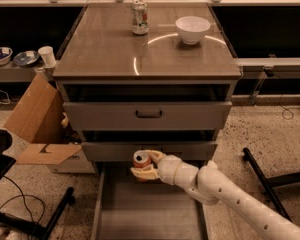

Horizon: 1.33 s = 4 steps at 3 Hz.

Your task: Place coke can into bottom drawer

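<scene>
The cream two-finger pincer [140,166] at the tip of the pale jointed robot arm [225,194] is clenched around the small red coke can [141,159], one finger curling over the can's right side and the other lying across its near side. The coke can shows its silver top upward and hangs over the far end of the wide grey metal bottom drawer [140,214], which is pulled out toward the near side with its flat floor bare. The can sits just in front of the closed grey middle drawer front [190,150] and hides the centre of that front. The arm reaches in from the near right. Above is the upper grey drawer with a black handle [149,114]. On the cabinet's brown glossy top surface [115,54] stand two things, well apart from the pincer: a silver-white can with green and red markings [139,17] at the far edge and, to its right, a white round bowl [192,29]. A brown cardboard box [37,129] leans open against the cabinet's left side.
</scene>
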{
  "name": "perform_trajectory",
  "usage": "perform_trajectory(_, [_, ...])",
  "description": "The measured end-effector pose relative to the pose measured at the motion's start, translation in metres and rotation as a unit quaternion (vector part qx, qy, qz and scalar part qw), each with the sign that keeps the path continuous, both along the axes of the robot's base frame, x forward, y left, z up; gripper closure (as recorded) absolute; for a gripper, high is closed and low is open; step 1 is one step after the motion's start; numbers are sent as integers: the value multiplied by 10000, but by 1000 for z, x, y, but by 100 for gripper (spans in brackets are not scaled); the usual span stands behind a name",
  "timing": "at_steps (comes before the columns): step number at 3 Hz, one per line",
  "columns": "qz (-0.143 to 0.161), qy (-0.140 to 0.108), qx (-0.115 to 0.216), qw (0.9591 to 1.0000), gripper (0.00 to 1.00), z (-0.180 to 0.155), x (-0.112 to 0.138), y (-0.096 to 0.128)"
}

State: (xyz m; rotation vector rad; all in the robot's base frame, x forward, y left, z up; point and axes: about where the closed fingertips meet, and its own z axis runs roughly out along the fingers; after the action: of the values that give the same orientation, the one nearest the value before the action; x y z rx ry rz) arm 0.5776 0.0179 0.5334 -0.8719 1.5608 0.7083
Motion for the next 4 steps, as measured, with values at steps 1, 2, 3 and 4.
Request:
perform_trajectory(1, [331,77,382,9987,100,-48,-4,-7])
perform_trajectory(2, [578,225,434,9971,100,-81,-8,-8])
perform_trajectory(3, [611,241,442,9969,100,-85,-8,-9])
perform_trajectory(4, [683,297,401,9964,100,-89,-8,-1])
